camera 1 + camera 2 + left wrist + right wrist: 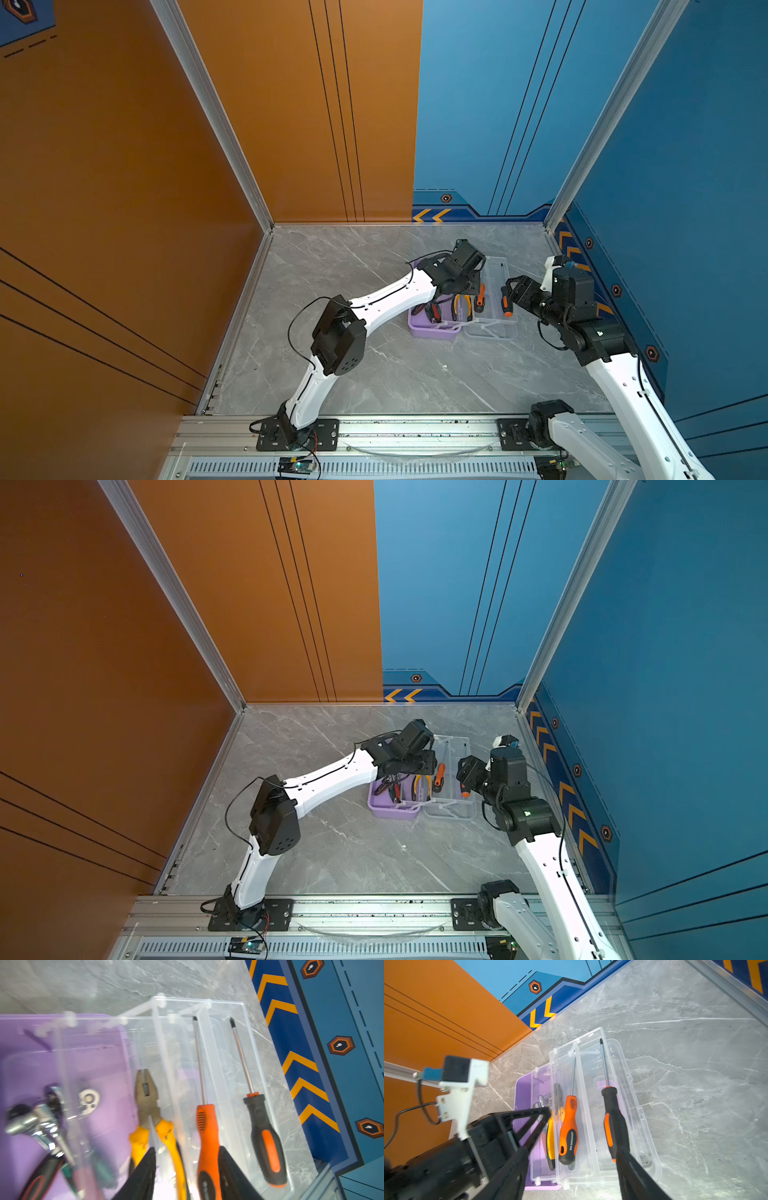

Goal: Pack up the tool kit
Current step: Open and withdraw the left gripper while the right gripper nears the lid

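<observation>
The lilac tool kit case [432,331] [395,811] lies open with its clear trays [494,328] [591,1176] spread to the right. My left gripper [465,286] [188,1150] hangs open over it. One yellow handle of the pliers [147,1097] and the orange screwdriver [207,1136] [569,1132] lie between its fingers. The steel ratchet wrench [47,1118] and a red-handled tool [39,1180] rest in the lilac base. My right gripper [509,291] [572,1150] is open wide beside the black-and-orange screwdriver [614,1122] [264,1136], whose butt one finger hides.
The blue side wall [615,291] with orange chevrons stands close behind the right arm. The grey marble tabletop [374,374] stretches in front of the case, and an aluminium rail [415,432] runs along its near edge.
</observation>
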You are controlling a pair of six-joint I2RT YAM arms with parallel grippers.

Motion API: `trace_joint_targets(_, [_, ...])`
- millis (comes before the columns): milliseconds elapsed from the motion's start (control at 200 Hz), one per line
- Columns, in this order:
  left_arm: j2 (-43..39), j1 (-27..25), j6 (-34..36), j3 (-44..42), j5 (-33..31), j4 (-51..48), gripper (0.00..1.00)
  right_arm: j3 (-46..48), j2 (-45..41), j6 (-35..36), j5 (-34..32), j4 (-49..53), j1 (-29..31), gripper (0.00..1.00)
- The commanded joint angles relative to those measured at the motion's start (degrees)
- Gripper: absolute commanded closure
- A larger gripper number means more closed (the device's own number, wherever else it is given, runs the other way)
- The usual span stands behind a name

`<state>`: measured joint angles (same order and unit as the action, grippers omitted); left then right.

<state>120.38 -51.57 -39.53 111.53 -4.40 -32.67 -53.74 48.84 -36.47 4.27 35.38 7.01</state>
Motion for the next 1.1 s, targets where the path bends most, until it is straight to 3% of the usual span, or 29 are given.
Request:
trace_joint_targets(0, [-7.93, 4.04, 3.93, -5.8, -4.49, -2.92, 0.49, 1.58, -1.52, -0.76, 1.97, 2.21, -2.56, 0.32])
trace_joint_targets(225, [-17.06, 13.86, 6.77, -21.82, -2.27, -0.13, 0.49, 6.56, -7.39, -1.26, 2.4, 8.69, -4.61, 0.4])
trace_joint_targets(435, [-15.38, 19.06, 10.09, -25.43, 4.3, 5.15, 0.47, 14.44, -14.33, -4.72, 5.03, 11.91, -5.14, 0.38])
trace_joint_targets(586, [-11.51, 20.21, 9.74, -25.17, 8.26, 9.82, 0.45, 19.7, -19.1, -8.39, 7.83, 12.41, -5.16, 0.33])
trace_joint_targets(866, [-3.14, 19.49, 9.24, -19.03, 10.18, 11.22, 0.47, 23.33, -20.67, -9.33, 6.02, 12.07, -5.24, 0.37])
trace_joint_targets(966, [-0.52, 19.63, 7.71, -17.46, 9.43, 11.18, 0.51, 24.44, -19.21, -9.54, 6.18, 9.48, -5.55, 0.37])
trace_joint_targets(1096, [1.3, 19.97, 6.17, -16.34, 9.18, 10.89, 0.66, 25.69, -15.99, -9.72, 6.37, 4.22, -5.77, 0.39])
